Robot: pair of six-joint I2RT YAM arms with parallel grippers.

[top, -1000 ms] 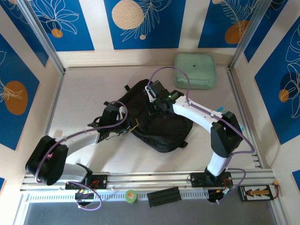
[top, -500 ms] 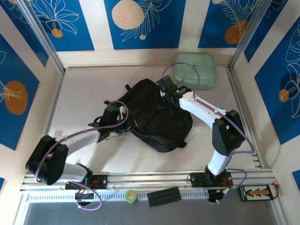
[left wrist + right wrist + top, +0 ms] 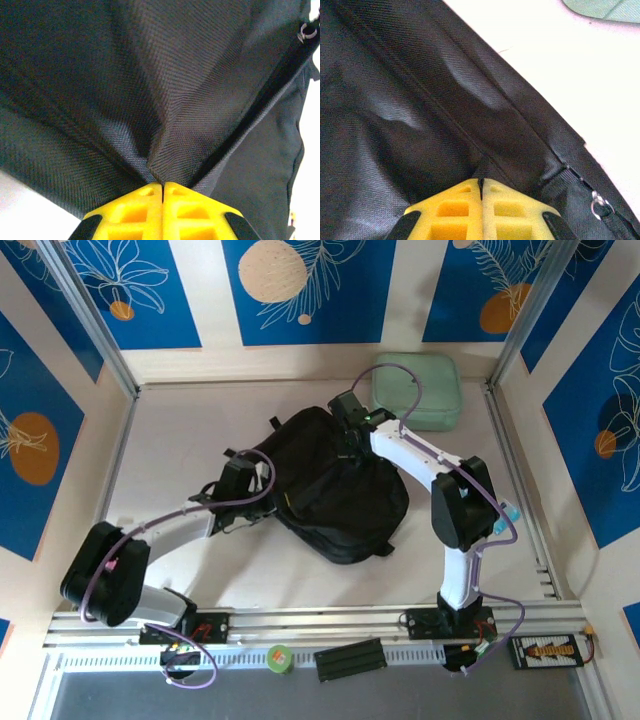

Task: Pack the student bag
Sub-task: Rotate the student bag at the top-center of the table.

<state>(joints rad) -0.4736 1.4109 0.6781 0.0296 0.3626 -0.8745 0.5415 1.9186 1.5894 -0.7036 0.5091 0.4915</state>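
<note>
The left arm (image 3: pixel 165 530) lies low from its base at the near left, reaching right and away; the left gripper (image 3: pixel 238 480) has its yellow fingers (image 3: pixel 132 210) pressed together on a fold of the student bag (image 3: pixel 150 75); the right arm (image 3: pixel 460 505) rises from its near-right base, bends at the elbow and stretches left and far; the right gripper (image 3: pixel 350 432) is likewise closed, black fabric pinched between its pads (image 3: pixel 512 210).

A pale beige surface (image 3: pixel 170 440) sits inside a three-sided enclosure. The back wall (image 3: pixel 208 300) and both side walls (image 3: pixel 50 510) carry deep blue panels (image 3: pixel 350 310) printed with white leaf outlines and peach or orange circles, separated by cream strips. Silver metal posts (image 3: pixel 90 320) slant up at the back corners. A slotted metal rail (image 3: pixel 330 619) runs along the near edge. The light is soft and even.
</note>
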